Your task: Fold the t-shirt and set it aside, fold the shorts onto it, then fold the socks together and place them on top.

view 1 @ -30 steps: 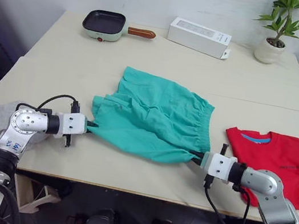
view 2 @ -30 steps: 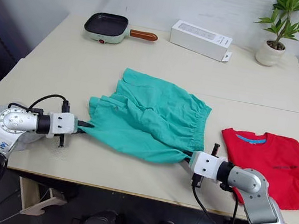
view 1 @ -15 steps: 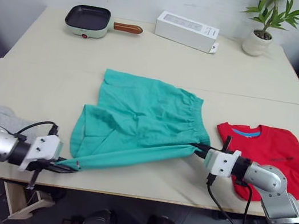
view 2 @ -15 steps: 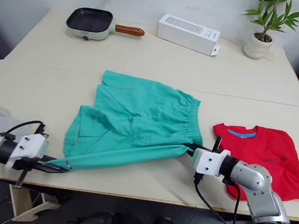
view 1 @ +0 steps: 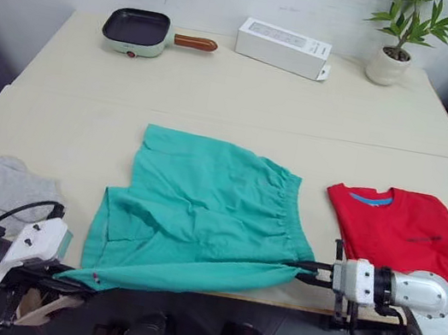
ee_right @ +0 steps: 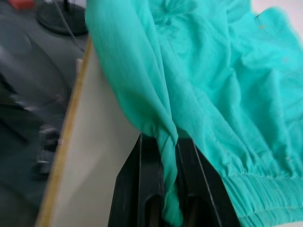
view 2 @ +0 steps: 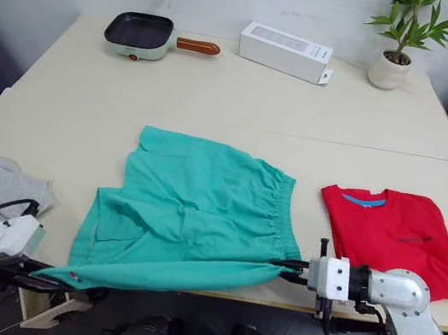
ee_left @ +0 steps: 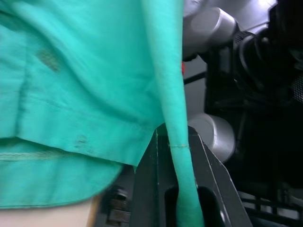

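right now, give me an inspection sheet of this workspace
surface: beige table, seam across the middle
job's things: teal shorts stretched along near edge; red t-shirt folded, at right; grey socks at left
clutter: green frying pan, white box, potted plant at far edge
grippers: left gripper and right gripper each shut on shorts
cables: black cable at left wrist
surroundings: white wall, striped cloth at right

No legible text, labels or numbers anywhere.
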